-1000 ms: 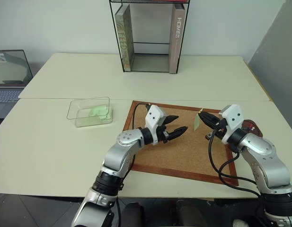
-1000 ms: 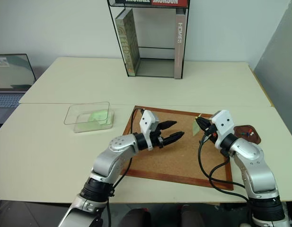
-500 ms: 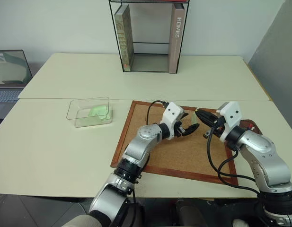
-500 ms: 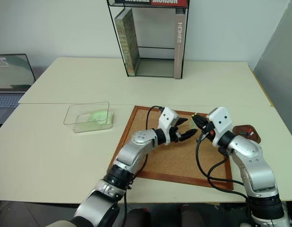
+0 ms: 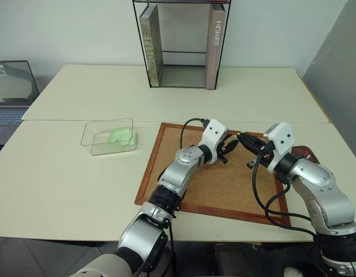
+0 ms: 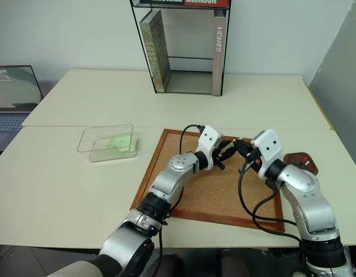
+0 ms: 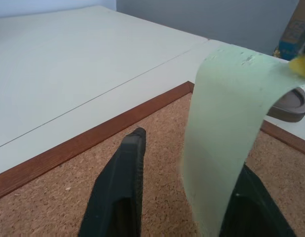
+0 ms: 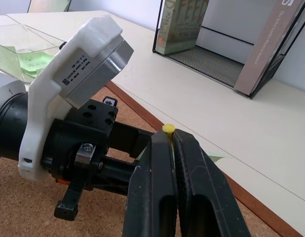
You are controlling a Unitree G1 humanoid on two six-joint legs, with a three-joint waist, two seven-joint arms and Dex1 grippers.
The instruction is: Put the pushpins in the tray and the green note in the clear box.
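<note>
1. At your far left an open grey laptop sits past the table's edge; bare cream tabletop runs from there to the low transparent plastic box, which holds a bright mint-green piece and stands just left of the board.
2. The large wood-framed corkboard fills the near middle, its near right corner close to the table's front edge; the tall black wire-framed book stand stands well behind it, with open table between.
3. Your left gripper hangs over the board's far part, fingers partly spread; the wrist view shows what the head views barely show: the pale yellowish-green paper note hangs in the gap, against one finger being clear of it.
4. Your right gripper, tip to tip with the left, is pressed together on a yellow-headed pushpin, plain in its wrist view; the note hangs from that pin.
5. The small dark brown dish lies just off the board's right edge, near the table's right edge; its contents are too small to tell.
</note>
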